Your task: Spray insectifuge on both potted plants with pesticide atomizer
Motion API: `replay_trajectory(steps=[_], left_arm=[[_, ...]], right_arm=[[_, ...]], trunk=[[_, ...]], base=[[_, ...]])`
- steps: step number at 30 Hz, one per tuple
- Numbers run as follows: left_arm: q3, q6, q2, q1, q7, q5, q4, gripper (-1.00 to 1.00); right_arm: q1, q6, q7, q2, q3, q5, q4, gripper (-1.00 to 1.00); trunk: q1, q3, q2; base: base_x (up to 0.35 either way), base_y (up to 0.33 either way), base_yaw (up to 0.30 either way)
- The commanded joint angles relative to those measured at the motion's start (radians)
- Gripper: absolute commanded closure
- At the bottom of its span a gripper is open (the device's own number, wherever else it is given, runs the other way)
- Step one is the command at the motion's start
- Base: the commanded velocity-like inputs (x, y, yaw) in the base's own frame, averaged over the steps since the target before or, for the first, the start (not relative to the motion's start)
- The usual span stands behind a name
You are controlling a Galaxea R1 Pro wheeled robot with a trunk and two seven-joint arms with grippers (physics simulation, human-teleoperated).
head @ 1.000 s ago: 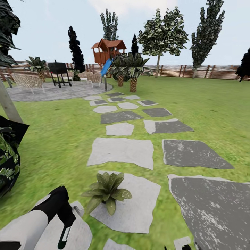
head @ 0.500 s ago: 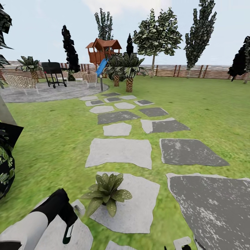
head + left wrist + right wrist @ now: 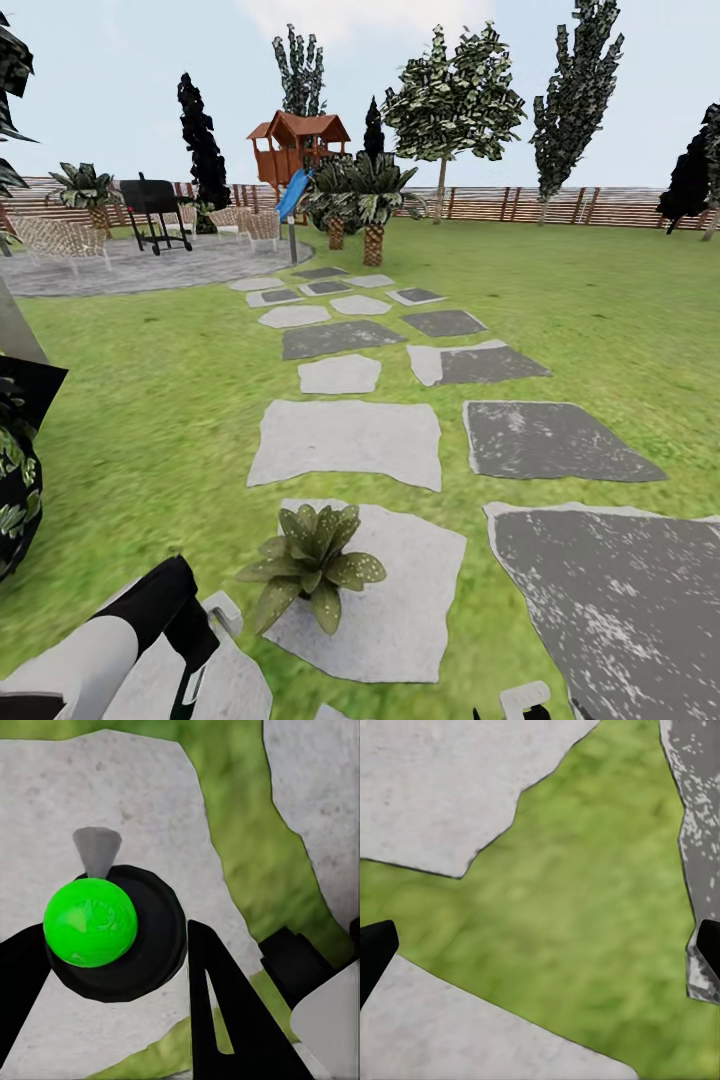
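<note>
Here, taking the small potted rosette of broad pointed green leaves as the landmark, the robot's black-and-white left gripper sits just to its left and lower in the head view, low over a pale grey stepping stone. A dark slim bottle body with a green stripe pokes down from it, the pesticide atomizer, clenched in the left fingers. In the left wrist view the atomizer appears as a round black form topped with a bright green ball, held between the two black fingers over pale stone.

The plant's pot is hidden under the leaves; tiny whitish specks of insectifuge dot the right-hand leaves. The plant stands on the left part of another pale stone.

To the right of the plant lies a large dark grey stepping stone, with green lawn beyond. In the right wrist view the right gripper hangs with its black fingertips spread wide apart over grass, holding nothing.
</note>
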Motion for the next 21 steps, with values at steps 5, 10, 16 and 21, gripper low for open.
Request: replay_trajectory(steps=[5, 10, 16, 21], left_arm=[[-0.007, 0.005, 0.001, 0.012, -0.004, -0.005, 0.03, 1.0], [-0.007, 0.005, 0.001, 0.012, -0.004, -0.007, 0.032, 1.0], [-0.007, 0.007, 0.001, 0.012, -0.002, -0.007, 0.031, 1.0], [-0.007, 0.007, 0.001, 0.012, -0.002, -0.006, 0.03, 1.0]], right_arm=[[-0.001, 0.0, -0.01, 0.0, 0.009, 0.006, 0.001, -1.0], [-0.001, 0.0, -0.01, 0.0, 0.009, 0.006, 0.001, -1.0], [-0.001, 0.0, -0.011, 0.0, 0.009, 0.006, 0.001, -1.0], [-0.001, 0.0, -0.01, 0.0, 0.009, 0.006, 0.001, -1.0]], trunk=[[0.0, -0.004, 0.0], [0.0, -0.006, 0.0], [0.0, -0.006, 0.0], [0.0, -0.006, 0.0]], base=[[0.002, 0.002, -0.177], [0.0, 0.0, -0.133], [-0.031, 0.118, -0.006], [-0.011, 0.216, 0.0]])
